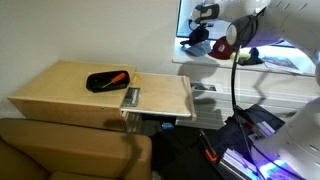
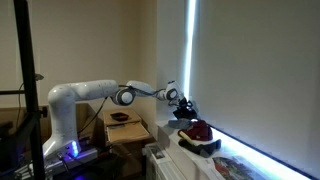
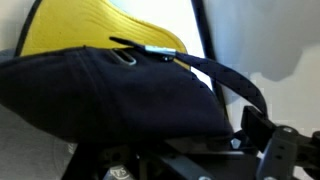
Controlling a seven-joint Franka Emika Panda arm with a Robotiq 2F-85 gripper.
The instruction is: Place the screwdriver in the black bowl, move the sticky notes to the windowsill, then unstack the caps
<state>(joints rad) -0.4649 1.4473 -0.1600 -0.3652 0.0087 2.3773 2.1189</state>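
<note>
The screwdriver (image 1: 115, 77), orange-handled, lies inside the black bowl (image 1: 100, 84) on the wooden table. My gripper (image 1: 205, 14) hangs over the windowsill (image 1: 285, 66), just above the dark navy cap (image 1: 197, 42); the red cap (image 1: 222, 47) sits beside it. An exterior view shows the gripper (image 2: 178, 98) over the navy cap (image 2: 186, 108), with the red cap (image 2: 199, 130) lower and nearer. The navy cap (image 3: 100, 95) fills the wrist view, with a yellow brim behind it. My gripper (image 3: 175, 145) is open, one finger (image 3: 265, 130) standing wide of the cap.
A small grey rectangular object (image 1: 131, 97) lies at the table's near edge. A brown sofa (image 1: 60, 150) stands in front of the table. Cables and a lit stand (image 1: 245, 150) crowd the floor below the sill. The bright window (image 2: 260, 70) runs along the sill.
</note>
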